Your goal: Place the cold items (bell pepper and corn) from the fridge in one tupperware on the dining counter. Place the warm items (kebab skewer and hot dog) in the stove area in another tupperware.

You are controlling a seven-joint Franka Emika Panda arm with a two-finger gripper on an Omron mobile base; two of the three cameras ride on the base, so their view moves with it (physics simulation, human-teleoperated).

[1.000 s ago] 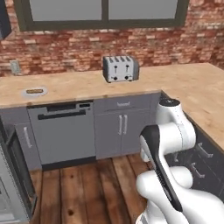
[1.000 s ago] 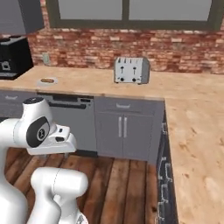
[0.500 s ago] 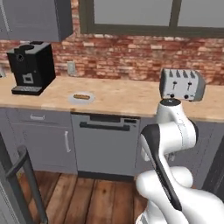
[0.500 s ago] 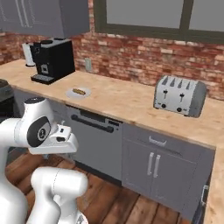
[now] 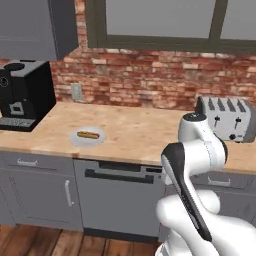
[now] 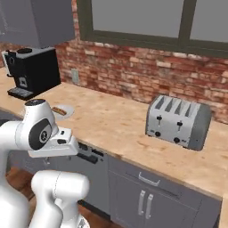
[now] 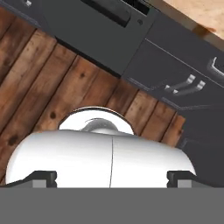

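A small brown hot dog (image 5: 89,134) (image 6: 58,110) lies on a pale round plate (image 5: 79,139) on the wooden countertop, to the right of the coffee machine. My gripper (image 7: 111,177) hangs folded close to the robot's body and looks down at the wood floor. Its two dark fingertips (image 7: 43,177) stand far apart with nothing held between them, so it is open. It is well below and in front of the counter, away from the hot dog.
A black coffee machine (image 5: 22,95) (image 6: 33,71) stands at the counter's left, and a steel toaster (image 5: 227,117) (image 6: 178,120) at its right. A grey dishwasher (image 5: 120,195) and cabinets (image 7: 175,57) sit below the counter, over plank floor (image 7: 65,87).
The whole picture has shifted as the base moved: the toaster slid to the right, and the coffee machine and plate came closer. The arm keeps its folded pose with the gripper open.
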